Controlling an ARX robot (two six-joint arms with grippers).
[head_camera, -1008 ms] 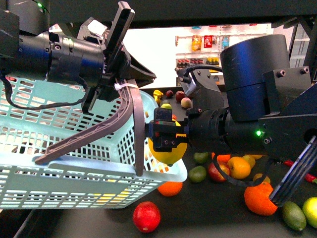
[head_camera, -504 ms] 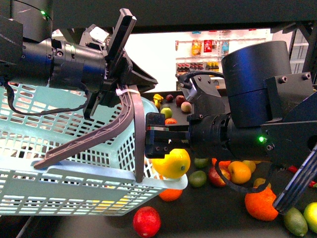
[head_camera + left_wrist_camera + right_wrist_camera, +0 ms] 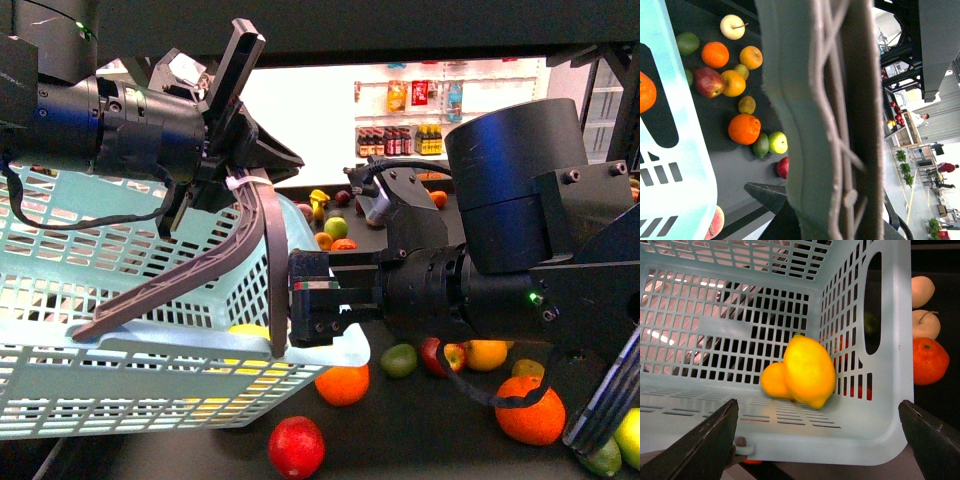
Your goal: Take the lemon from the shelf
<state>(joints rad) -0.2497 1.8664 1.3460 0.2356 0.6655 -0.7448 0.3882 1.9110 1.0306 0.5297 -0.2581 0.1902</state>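
Yellow, the small oval lemon [image 3: 809, 371] lay in the pale blue slotted plastic basket [image 3: 880, 440], at 12 o'clock of the right gripper's [image 3: 817, 403] spread jaws, while the left gripper's [image 3: 233, 178] jaws pinched its grey-brown handle [image 3: 180, 284].

The left arm [image 3: 110, 125] reaches level above the basket [image 3: 150, 345], and the left gripper [image 3: 238, 180] is clamped on the basket's handle [image 3: 200, 265]. The right arm [image 3: 500, 200] stretches level toward the basket's corner. The right gripper [image 3: 817, 405] sits just over the basket's rim, fingers [image 3: 705, 440] spread wide and empty.
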